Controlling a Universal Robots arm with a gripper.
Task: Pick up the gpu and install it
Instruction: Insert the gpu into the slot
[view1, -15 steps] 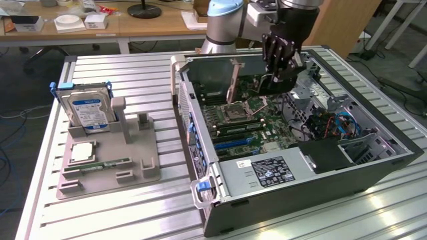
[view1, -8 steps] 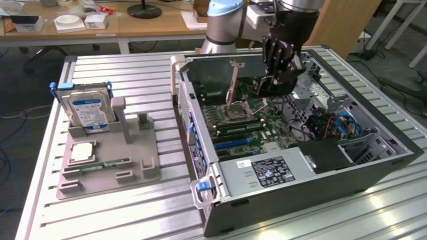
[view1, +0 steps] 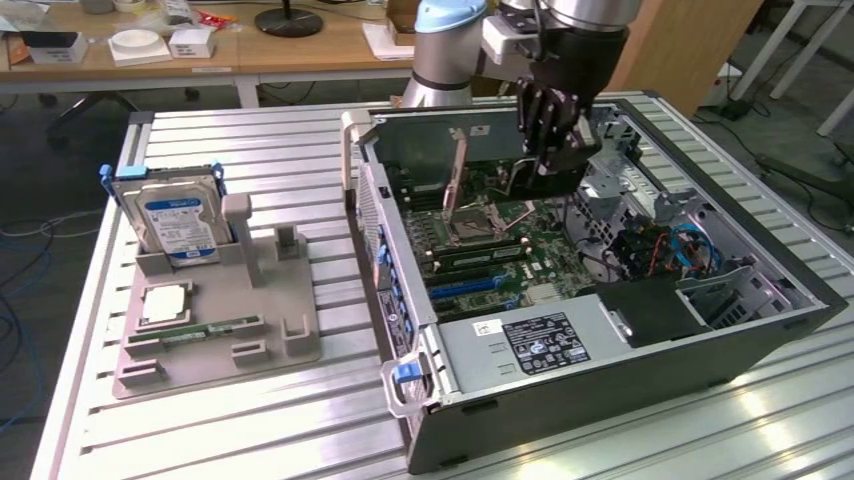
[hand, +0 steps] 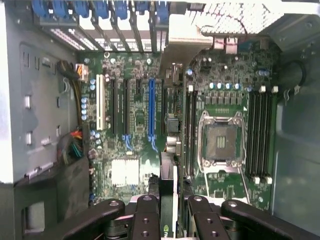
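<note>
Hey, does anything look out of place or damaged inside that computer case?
Nothing looks damaged or spilled. The gpu hangs edge-on in the end effector above the motherboard, not seated in any slot, and the CPU socket sits empty.

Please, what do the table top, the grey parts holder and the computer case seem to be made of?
Table top: probably aluminium, silvery, ribbed, with bright glare. Grey parts holder: likely plastic, matte, moulded or printed into slots. Computer case: seemingly sheet metal, dark painted outside, bare grey inside with punched holes.
</note>
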